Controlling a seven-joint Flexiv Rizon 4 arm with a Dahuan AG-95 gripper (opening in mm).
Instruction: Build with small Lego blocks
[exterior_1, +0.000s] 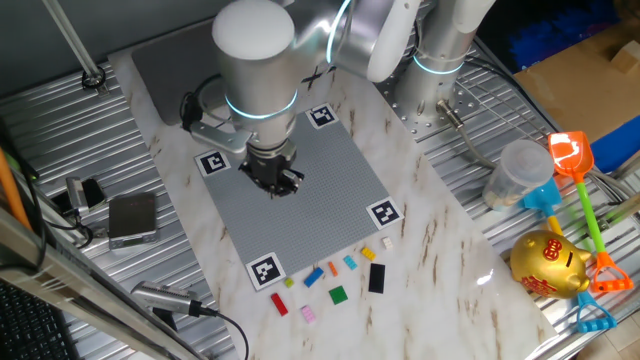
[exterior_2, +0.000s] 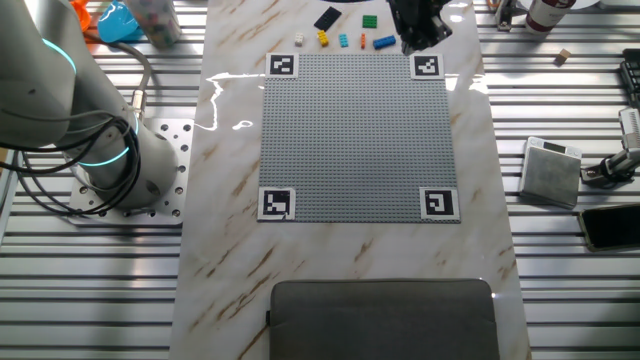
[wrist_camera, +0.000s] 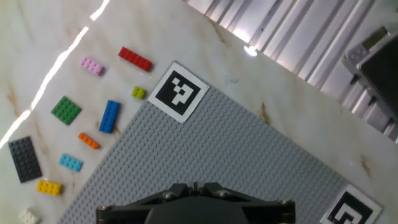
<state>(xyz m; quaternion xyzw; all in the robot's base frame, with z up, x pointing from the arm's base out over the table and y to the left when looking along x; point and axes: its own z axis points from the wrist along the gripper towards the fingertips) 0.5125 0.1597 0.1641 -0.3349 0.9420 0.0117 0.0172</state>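
pincer (exterior_1: 276, 180) state: closed | small Lego blocks (wrist_camera: 110, 116): nine | baseplate (exterior_2: 355, 135): one

Small Lego blocks (exterior_2: 345, 35) lie beyond the grey baseplate (exterior_2: 355, 135), beside the end effector (exterior_2: 415, 38)

Bright, even overhead light glares white off the marble table (wrist_camera: 56, 56); hand view slightly soft.

You won't find readable words or numbers here; only black-and-white square corner markers (exterior_2: 283, 66) on the grey studded square baseplate (exterior_2: 355, 135), bearing coded patterns.
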